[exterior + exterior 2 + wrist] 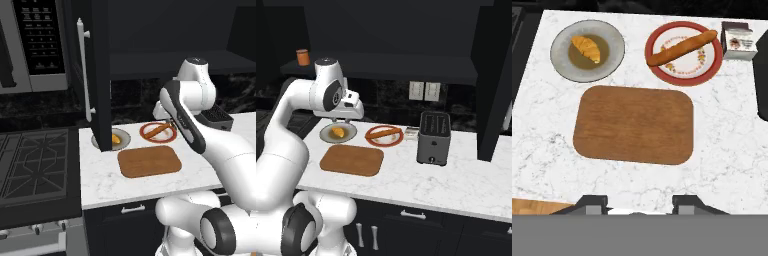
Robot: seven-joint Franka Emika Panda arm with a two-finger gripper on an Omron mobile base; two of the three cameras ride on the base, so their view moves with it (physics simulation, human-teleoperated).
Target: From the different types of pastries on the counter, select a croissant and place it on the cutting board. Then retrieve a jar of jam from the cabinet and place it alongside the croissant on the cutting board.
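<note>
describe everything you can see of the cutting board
The cutting board is a flat brown wooden rectangle with rounded corners and visible grain, lying flat on the white marble counter. Nothing rests on it. It sits just in front of two plates: the grey plate holding the croissant and the red-rimmed plate holding the long pastry. It is larger than either plate and touches neither.

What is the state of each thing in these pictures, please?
Croissant: on the grey plate, untouched.
Stick pastry: lying across the red-rimmed plate.
Board: flat on the counter, nothing on it.
Jar: upright on the dark shelf.
Cabinet door: open.
Tool: open, holding nothing, above the counter's front edge.
Toaster: upright, nothing visible in its slots.
</note>
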